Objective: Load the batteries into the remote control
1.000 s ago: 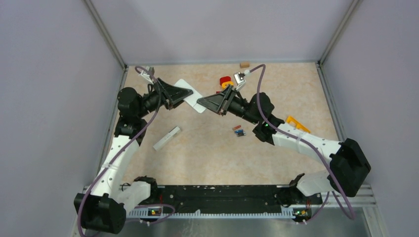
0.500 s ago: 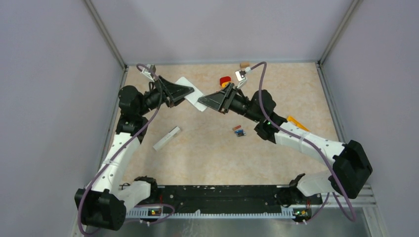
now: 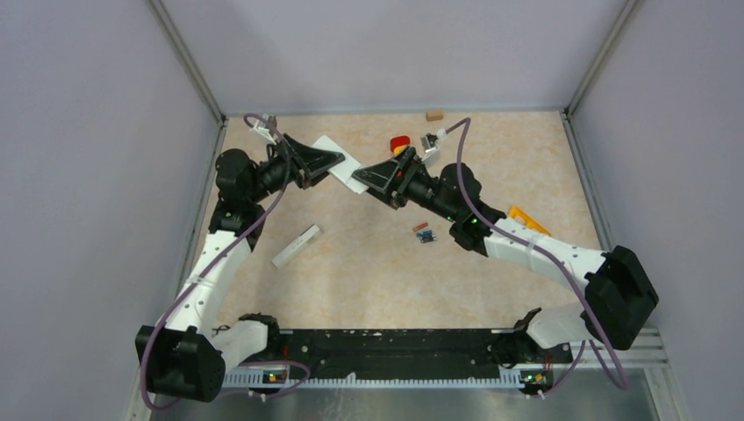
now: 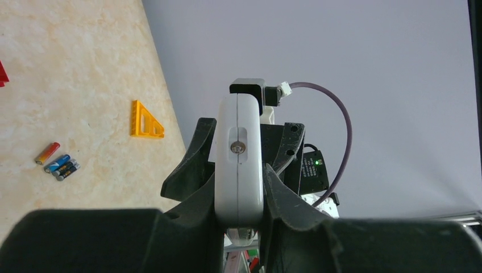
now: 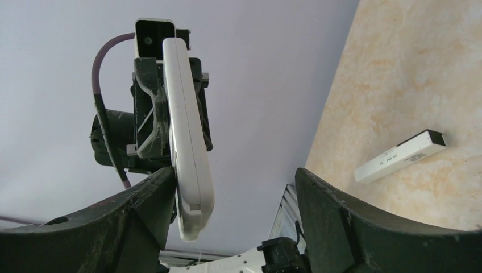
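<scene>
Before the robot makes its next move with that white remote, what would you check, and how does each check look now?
1. Left gripper holds the white remote: ok, its fingers press both faces.
2. Right gripper open to take hold: ok, jaws stand wide apart.
3. Remote centred in the right gripper: not ok, it sits close to one finger, far from the other.
4. Battery cover off: cannot tell, both wrist views show the remote edge-on.
5. Batteries ready to pick: ok, they lie together on the table, with neither gripper at them.
</scene>
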Robot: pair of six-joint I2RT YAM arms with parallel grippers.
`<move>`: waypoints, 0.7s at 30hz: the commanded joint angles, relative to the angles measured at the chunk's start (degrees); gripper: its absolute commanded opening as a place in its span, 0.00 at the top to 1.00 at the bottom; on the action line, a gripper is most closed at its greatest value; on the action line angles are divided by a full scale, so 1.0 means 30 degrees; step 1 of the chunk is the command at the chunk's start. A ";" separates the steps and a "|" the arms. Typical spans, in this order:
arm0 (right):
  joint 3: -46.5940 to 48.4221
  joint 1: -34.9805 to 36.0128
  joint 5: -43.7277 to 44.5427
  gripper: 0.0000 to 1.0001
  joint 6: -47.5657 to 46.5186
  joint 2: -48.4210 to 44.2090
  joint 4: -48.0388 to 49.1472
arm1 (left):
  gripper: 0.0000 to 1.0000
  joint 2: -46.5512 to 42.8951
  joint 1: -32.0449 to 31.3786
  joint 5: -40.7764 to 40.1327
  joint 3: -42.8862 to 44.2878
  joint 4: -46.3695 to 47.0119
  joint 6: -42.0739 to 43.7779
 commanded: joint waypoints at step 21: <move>-0.1723 -0.0133 -0.1358 0.64 0.1229 0.0176 0.3763 | 1.00 0.0648 0.0312 -0.0456 -0.0537 0.3119 0.3172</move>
